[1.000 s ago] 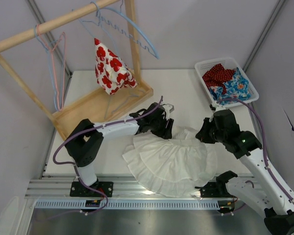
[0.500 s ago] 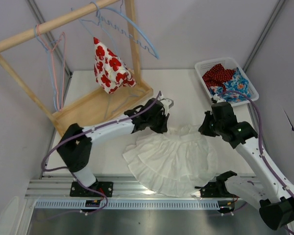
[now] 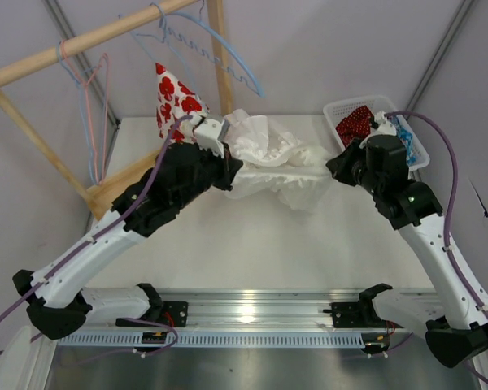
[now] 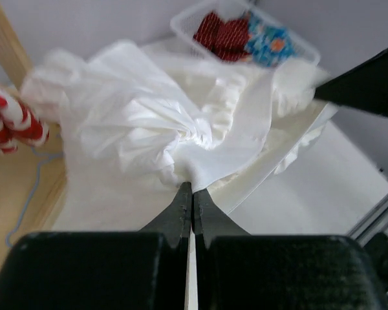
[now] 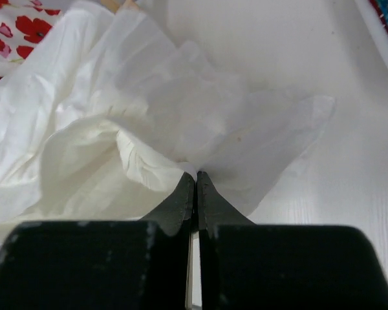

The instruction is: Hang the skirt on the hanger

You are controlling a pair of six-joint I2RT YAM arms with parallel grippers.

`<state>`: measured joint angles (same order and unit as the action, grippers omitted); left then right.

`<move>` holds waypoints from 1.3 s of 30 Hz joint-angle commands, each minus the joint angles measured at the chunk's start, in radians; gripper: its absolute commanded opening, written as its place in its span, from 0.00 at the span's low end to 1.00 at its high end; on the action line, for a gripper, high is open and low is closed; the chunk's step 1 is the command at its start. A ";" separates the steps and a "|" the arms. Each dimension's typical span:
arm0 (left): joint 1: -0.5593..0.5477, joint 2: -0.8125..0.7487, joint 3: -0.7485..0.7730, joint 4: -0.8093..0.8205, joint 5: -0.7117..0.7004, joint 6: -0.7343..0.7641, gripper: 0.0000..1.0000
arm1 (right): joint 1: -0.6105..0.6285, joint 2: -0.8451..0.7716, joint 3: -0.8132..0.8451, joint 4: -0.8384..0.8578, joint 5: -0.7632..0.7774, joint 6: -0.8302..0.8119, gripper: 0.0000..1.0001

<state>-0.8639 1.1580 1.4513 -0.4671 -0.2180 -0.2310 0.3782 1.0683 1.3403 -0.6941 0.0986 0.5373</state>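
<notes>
The white ruffled skirt (image 3: 272,158) hangs off the table, stretched between both arms near the back. My left gripper (image 3: 232,169) is shut on its left edge; in the left wrist view the closed tips (image 4: 192,187) pinch bunched white fabric (image 4: 155,123). At the skirt's right edge my right gripper (image 3: 332,166) is shut too, its tips (image 5: 195,175) clamped on a fold of the skirt (image 5: 142,110). Light blue hangers (image 3: 220,49) hang from the wooden rail (image 3: 89,39) just above and behind the skirt.
A red-flowered garment (image 3: 177,101) hangs on the wooden rack, whose base tray (image 3: 118,185) sits at the back left. Pink and blue hangers (image 3: 93,106) hang at the rack's left. A white basket (image 3: 415,150) of clothes stands at the back right.
The left gripper closed on the skirt. Both arms have lifted the skirt off the table front and carried it up and back toward the rack.
</notes>
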 commanded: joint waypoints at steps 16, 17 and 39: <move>0.005 -0.035 -0.614 0.009 -0.014 -0.280 0.06 | 0.028 -0.157 -0.558 0.134 0.029 0.006 0.00; 0.005 -0.046 -0.621 0.005 -0.009 -0.280 0.10 | 0.027 -0.157 -0.563 0.142 0.020 -0.003 0.00; 0.509 -0.081 -0.747 0.317 -0.103 -0.145 0.78 | 0.084 -0.111 -0.622 0.254 -0.020 -0.039 0.00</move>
<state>-0.3691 0.9974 0.6636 -0.3069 -0.2863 -0.4534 0.4572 0.9512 0.7174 -0.4854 0.0673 0.5156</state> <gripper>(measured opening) 0.778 0.021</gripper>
